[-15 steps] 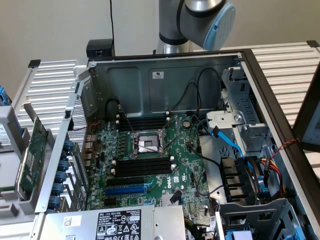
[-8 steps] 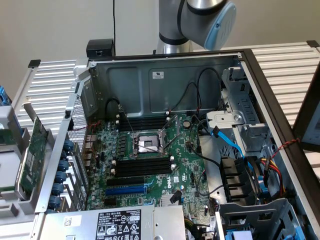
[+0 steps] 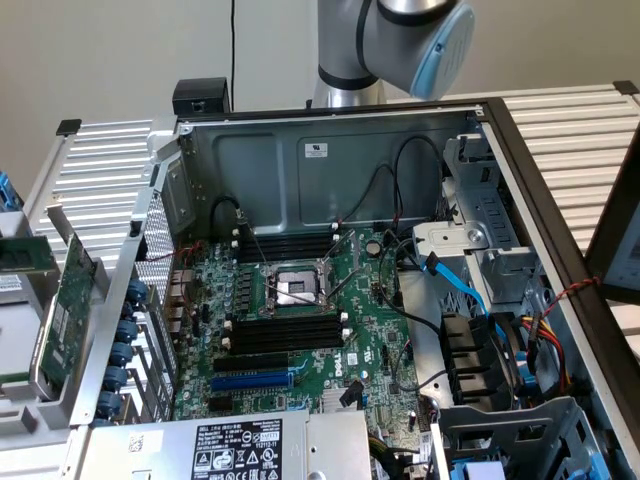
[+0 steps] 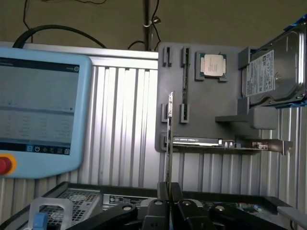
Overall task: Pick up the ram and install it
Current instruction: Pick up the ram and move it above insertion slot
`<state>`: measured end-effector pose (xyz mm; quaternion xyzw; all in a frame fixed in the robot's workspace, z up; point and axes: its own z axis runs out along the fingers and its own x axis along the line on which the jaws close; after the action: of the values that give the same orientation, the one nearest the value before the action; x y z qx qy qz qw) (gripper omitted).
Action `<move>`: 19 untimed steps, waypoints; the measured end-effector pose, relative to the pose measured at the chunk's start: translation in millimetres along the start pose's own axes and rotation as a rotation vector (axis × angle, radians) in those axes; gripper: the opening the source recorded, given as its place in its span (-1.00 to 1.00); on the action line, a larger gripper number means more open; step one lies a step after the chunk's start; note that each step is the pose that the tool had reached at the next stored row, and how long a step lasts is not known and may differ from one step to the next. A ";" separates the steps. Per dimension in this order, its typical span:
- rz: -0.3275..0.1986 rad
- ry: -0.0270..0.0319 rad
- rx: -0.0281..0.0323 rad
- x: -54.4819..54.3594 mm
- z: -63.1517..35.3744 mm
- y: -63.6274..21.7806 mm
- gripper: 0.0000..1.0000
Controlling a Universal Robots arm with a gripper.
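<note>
The ram (image 4: 170,139) is a thin dark stick seen edge-on, standing straight up from my gripper (image 4: 169,192), whose black fingers are shut on its lower end. The open computer case (image 3: 330,150) lies on the table with its green motherboard (image 3: 365,300) exposed. Long black memory slots (image 3: 287,330) run on both sides of the CPU socket (image 3: 295,290). The arm (image 3: 400,40) stands behind the case's far wall.
A grey holder plate (image 4: 206,110) carries a CPU (image 4: 212,64), a hard drive (image 4: 276,72) and an expansion card (image 4: 216,142). A teach pendant (image 4: 38,110) leans nearby. Another green card (image 3: 65,300) stands beside the case at the exterior view's left. Cables and drive bays (image 3: 480,340) crowd the case's right side.
</note>
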<state>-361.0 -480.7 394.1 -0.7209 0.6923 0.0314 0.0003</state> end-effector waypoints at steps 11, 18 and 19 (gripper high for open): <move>0.000 0.0020 -0.0077 1.0 -14.4 -40.1 -0.72; 0.001 0.0046 -0.0201 2.0 -16.0 -65.9 -0.72; 0.001 0.0046 -0.0200 2.2 -16.5 -69.8 -0.72</move>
<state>-290.5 -480.7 407.5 -0.7207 0.6922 0.0367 -0.0085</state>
